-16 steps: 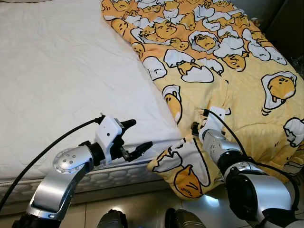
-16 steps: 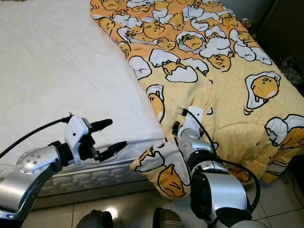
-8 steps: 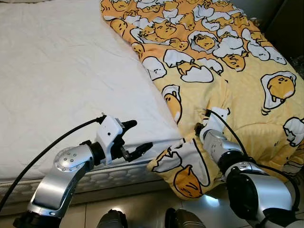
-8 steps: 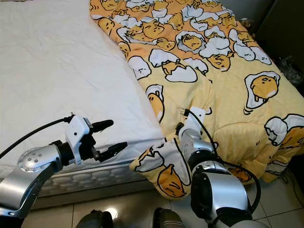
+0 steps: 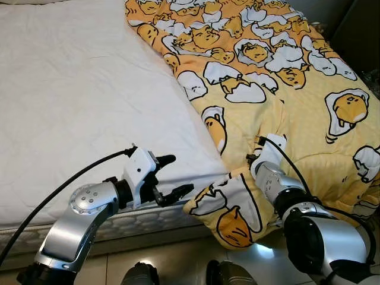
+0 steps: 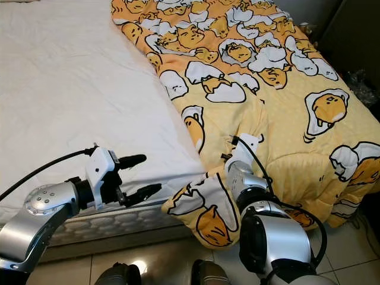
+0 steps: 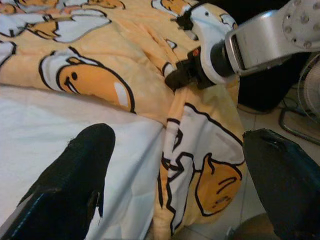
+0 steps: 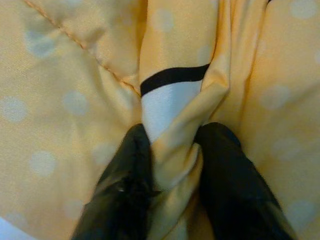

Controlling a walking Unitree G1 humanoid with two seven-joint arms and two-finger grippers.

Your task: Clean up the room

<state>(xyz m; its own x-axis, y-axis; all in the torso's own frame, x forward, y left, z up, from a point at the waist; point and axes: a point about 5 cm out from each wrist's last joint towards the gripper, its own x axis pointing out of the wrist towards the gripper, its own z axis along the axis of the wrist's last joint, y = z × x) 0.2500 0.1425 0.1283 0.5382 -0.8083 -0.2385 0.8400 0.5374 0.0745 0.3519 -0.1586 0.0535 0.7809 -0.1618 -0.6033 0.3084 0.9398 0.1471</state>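
Mattress (image 5: 77, 107), white, bare on its left part; item lies ahead of and beside the left end effector.

Left end effector (image 5: 171, 177): fingers apart, nothing between them, hovering over the near edge of the mattress. Change over the last second: it has shifted a little toward the blanket corner and slightly lower, its lower finger now near the hanging fold. In the left wrist view the two black fingertips (image 7: 75, 170) frame the corner, with the blanket edge ahead and between them, not yet touched.

Blanket (image 5: 285, 89), yellow with an egg-character print, covers the right part of the bed; its near corner (image 5: 228, 211) droops over the mattress edge toward the floor, just beside the left end effector and below the right one.

Right end effector (image 8: 172, 150): fingers clamped on a pinched ridge of the blanket, as the right wrist view shows plainly. Change: it has held still, the gathered fold staying with it.

Floor (image 5: 178, 261), tiled, below both end effectors.

Reading: the right grip is holding while the left closes in for a second hold on the corner. Judged stage: early, with the blanket still crumpled and unspread; a two-point hold would probably allow it to be pulled flat.
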